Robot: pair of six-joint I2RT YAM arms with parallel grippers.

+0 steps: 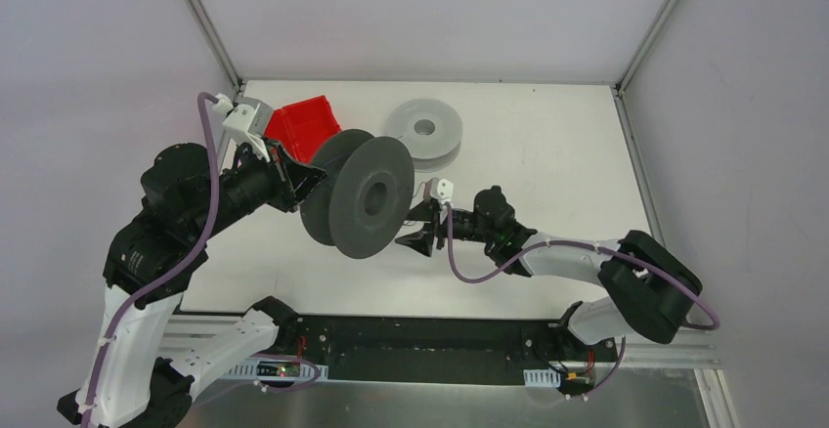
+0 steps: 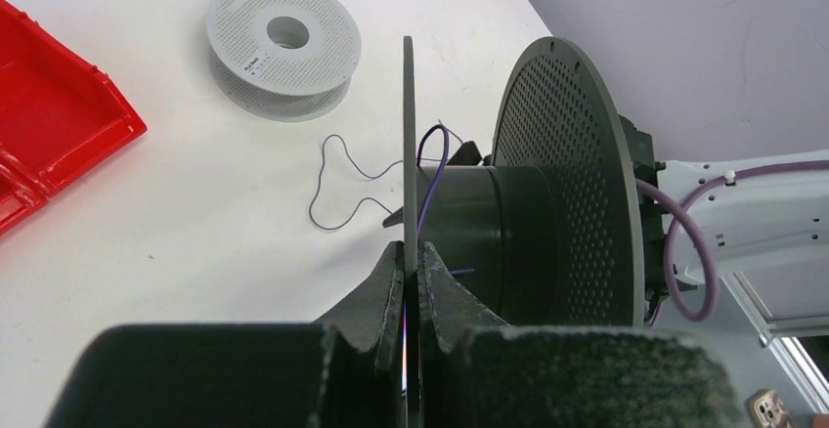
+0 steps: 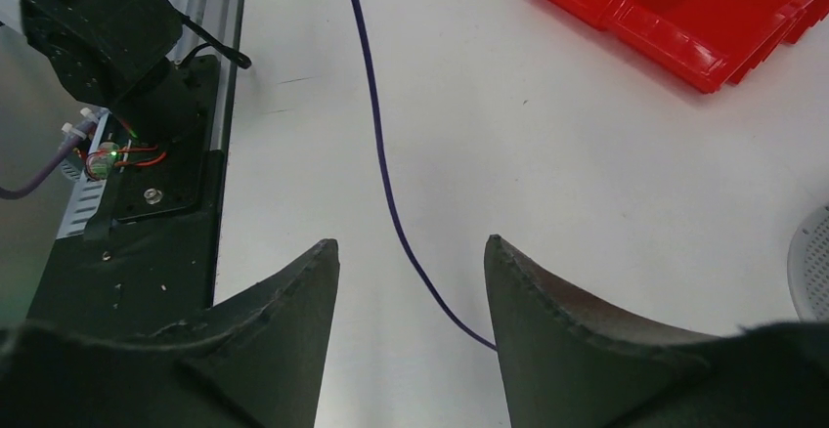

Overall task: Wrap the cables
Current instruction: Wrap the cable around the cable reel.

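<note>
A thin dark purple cable (image 2: 332, 186) lies in loose curls on the white table and runs up over the hub of a dark grey spool (image 2: 489, 223). My left gripper (image 2: 409, 264) is shut on the thin edge of the spool's near flange and holds the spool upright in the air. In the right wrist view the cable (image 3: 383, 174) passes between the fingers of my right gripper (image 3: 411, 247), which is open and not touching it. In the top view my right gripper (image 1: 415, 235) sits just right of the dark spool, and my left gripper (image 1: 311, 176) is at its left.
A light grey spool (image 1: 422, 130) lies flat at the back of the table and also shows in the left wrist view (image 2: 282, 42). A red bin (image 1: 303, 127) stands behind my left gripper. The arms' black base rail (image 3: 147, 184) runs along the near edge.
</note>
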